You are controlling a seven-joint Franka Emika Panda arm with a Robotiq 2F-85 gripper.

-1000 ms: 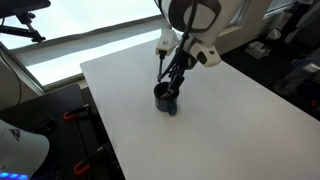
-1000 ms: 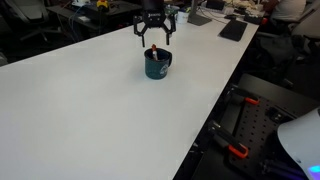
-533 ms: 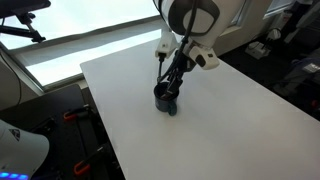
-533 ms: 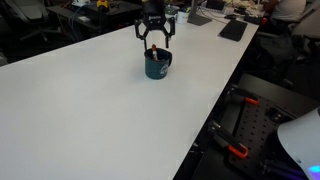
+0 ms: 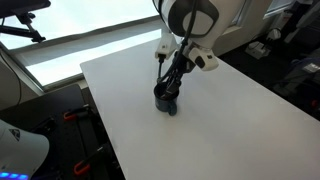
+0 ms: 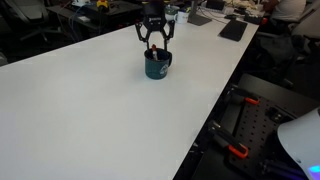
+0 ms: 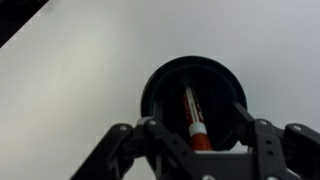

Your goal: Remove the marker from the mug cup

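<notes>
White and bare apart from the task's things, the surface fills most of both exterior views, with cluttered desks and dark equipment along the upper edge of the frame behind it. Near the far side of that surface stands the mug cup, dark and upright, and the arm comes down on it from the top of the frame.

What has changed over the last second is the spread of the jaws. A second ago they stood wide, reaching out past both sides of the mug's rim in an exterior view. Now they have drawn in noticeably and sit closer together above the mug's mouth. The arm itself has barely shifted, and the mug cup is where it was.

The marker lies inside the mug cup, leaning against the inner wall, with its reddish-orange end toward the bottom of the wrist frame and rising between the jaws. In that view there is still a gap between each side and the marker, so the jaws are partly closed but gripping nothing yet. In an exterior view the marker sticks up above the rim, its white and red end showing.

The jaws look to be opening now, with the marker lined up in the middle. The grasp is not yet made, and the lift has not begun, so the marker is still to be removed
</notes>
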